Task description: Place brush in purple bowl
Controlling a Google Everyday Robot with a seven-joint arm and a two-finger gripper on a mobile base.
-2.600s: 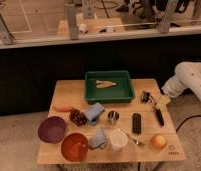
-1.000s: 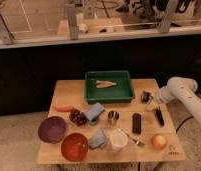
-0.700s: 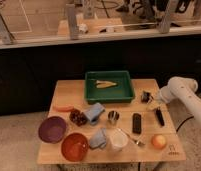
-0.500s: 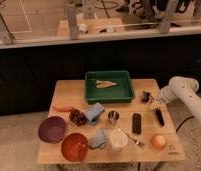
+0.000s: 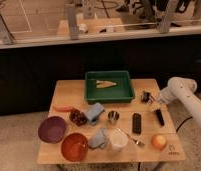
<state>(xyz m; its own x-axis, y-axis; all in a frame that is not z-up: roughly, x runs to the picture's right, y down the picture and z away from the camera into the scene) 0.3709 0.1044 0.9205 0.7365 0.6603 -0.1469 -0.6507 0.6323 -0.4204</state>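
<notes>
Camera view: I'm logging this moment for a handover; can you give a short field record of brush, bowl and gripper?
brush: lying on the right side of the table, not held
purple bowl: front left, empty
gripper: open, holding nothing, beside the brush's far end
task state: brush not yet in bowl

You've got one view here, set high and out front, looking down across the whole tabletop (image 5: 69,92) toward the dark barrier (image 5: 44,60) behind it. Middling distance, every edge in frame. The arm (image 5: 183,92) shows at the right edge, its hand (image 5: 146,96) over the tabletop's right side.
</notes>
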